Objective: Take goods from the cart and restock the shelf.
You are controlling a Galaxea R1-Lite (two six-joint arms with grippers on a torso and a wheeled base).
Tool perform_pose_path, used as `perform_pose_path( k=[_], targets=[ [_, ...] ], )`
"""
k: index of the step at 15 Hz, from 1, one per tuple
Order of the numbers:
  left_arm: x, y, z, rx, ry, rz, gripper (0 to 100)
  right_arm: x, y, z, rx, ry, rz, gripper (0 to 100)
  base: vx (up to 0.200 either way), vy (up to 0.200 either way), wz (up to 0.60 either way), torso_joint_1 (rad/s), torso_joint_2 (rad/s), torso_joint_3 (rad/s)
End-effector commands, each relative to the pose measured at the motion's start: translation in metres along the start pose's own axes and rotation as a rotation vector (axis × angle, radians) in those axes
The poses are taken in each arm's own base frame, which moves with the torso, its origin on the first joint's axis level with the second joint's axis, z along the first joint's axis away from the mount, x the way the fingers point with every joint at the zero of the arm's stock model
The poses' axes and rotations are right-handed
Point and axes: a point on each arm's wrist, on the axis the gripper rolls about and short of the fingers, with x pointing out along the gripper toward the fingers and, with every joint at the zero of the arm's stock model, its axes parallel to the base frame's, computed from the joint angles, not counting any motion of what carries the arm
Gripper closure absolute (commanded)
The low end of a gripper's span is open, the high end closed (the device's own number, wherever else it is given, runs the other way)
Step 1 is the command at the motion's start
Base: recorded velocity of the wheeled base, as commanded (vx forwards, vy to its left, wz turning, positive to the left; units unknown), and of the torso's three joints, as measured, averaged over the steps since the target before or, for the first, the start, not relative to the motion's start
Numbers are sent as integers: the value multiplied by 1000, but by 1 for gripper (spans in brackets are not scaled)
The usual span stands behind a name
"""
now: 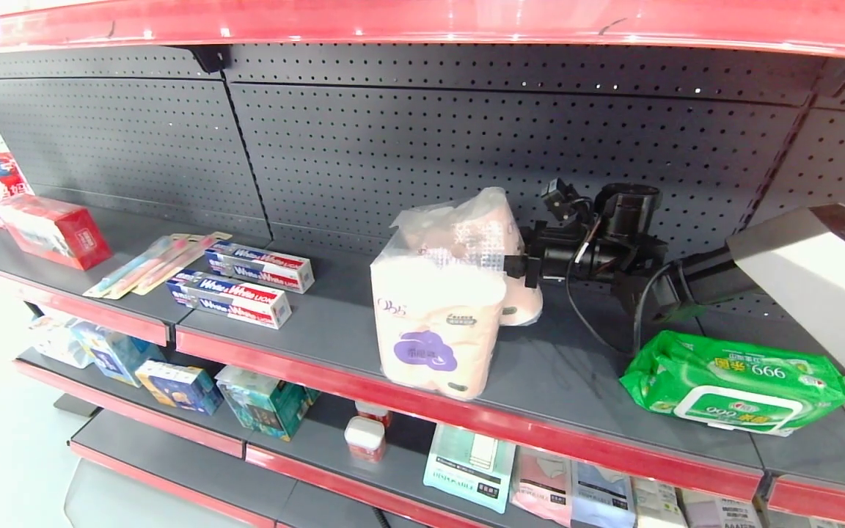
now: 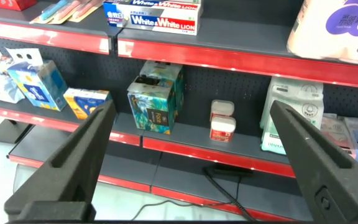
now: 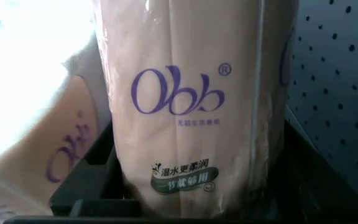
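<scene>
Left hand [image 2: 192,107]: fingers [image 2: 73,162] wide apart, holding nothing, hanging in front of the lower shelf [image 2: 185,149].
Lower shelf: blue boxes [image 2: 39,84], a teal box [image 2: 156,96], two small red-and-white jars [image 2: 222,121] standing one behind the other, and flat pale packs [image 2: 294,115].
Middle shelf [image 1: 334,323], front: green wipes pack [image 1: 730,381] lying flat on the robot's right, near the red lip.
Middle shelf, centre: toilet paper pack [image 1: 437,301], peach wrap, upright, with its base close to the red lip. I cannot tell whether it bears fully on the board.
Right hand [image 1: 518,265]: clamped on a second toilet paper pack, behind the front one, its arm reaching in from the right.
Middle shelf, left: two toothpaste boxes [image 1: 230,299] lying flat, one just behind the other. Toothbrush packs [image 1: 151,264] lie just beside them, and a red box [image 1: 56,231] lies farther left.
Rear: dark pegboard back [image 1: 393,132].
</scene>
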Motion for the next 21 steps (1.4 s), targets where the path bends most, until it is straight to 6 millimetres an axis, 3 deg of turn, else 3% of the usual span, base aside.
perform_pose_path(
  k=[1,15,21],
  targets=[
    [0,0,0,0,2,-1,0,6,-3,-7,3,1,3,100,0,0,0,0,0,0],
    [0,0,0,1,2,0,0,26,-12,-29,27,4,10,100,0,0,0,0,0,0],
    [0,0,0,1,2,0,0,-10,-30,-39,17,36,-56,100,0,0,0,0,0,0]
  ],
)
